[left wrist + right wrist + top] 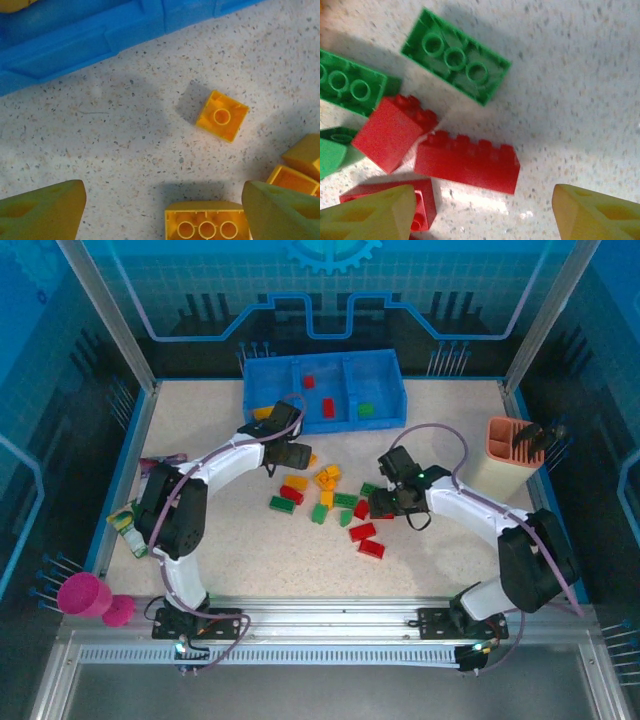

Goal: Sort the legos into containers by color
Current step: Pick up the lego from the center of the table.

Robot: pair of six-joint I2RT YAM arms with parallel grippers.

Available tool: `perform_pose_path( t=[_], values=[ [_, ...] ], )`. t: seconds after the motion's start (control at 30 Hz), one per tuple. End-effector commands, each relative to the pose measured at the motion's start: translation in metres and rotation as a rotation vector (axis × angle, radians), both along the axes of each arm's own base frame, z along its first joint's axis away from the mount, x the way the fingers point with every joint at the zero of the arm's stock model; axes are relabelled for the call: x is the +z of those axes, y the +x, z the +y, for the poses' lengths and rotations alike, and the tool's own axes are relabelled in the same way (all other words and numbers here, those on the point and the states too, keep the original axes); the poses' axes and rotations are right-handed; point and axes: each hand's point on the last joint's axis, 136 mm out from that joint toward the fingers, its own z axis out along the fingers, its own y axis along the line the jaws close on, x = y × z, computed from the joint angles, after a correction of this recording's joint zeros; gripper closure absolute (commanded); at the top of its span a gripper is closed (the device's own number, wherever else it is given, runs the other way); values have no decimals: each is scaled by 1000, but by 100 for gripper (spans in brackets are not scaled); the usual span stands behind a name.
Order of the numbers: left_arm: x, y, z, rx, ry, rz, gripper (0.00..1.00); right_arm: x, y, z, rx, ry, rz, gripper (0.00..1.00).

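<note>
Two grippers were open, none loaded. L gripper [162,187]: fingers [45,210] were spread wide, with a yellow brick [207,222] lying underside up on the table [125,150] between them, not clamped. A small yellow brick [222,116] sat ahead of the tips, and the blue tray [75,50] wall ran farther ahead. R gripper [484,192]: fingers [370,212] were apart. A long red brick [467,162] lay just ahead, between the tips, with a short red brick [392,132] just beside it. Two green bricks [455,62] lay beyond, undersides up.
</note>
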Motion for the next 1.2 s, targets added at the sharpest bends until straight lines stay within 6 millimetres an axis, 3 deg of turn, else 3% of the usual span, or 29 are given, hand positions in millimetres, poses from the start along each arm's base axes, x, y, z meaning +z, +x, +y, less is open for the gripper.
perform_pose_path(
  t=[0.0, 0.1, 0.27, 0.5, 0.7, 1.17],
  values=[
    [4, 2, -4, -183, 108, -16, 17, 0, -17, -6, -176, 60, 65, 28],
    [6, 7, -4, -217, 130, -35, 17, -4, -25, -2, -293, 140, 90, 32],
    [7, 13, -7, -227, 136, -38, 17, 11, -26, -5, -547, 307, 42, 30],
    [7, 21, -1, -254, 203, -66, 17, 25, -4, -1, -730, 511, -30, 30],
    [8, 25, 3, -254, 210, -74, 17, 12, 6, 4, -784, 520, 44, 33],
    [9, 27, 26, -218, 213, -85, 17, -15, 3, 5, -858, 452, 136, 36]
  ],
)
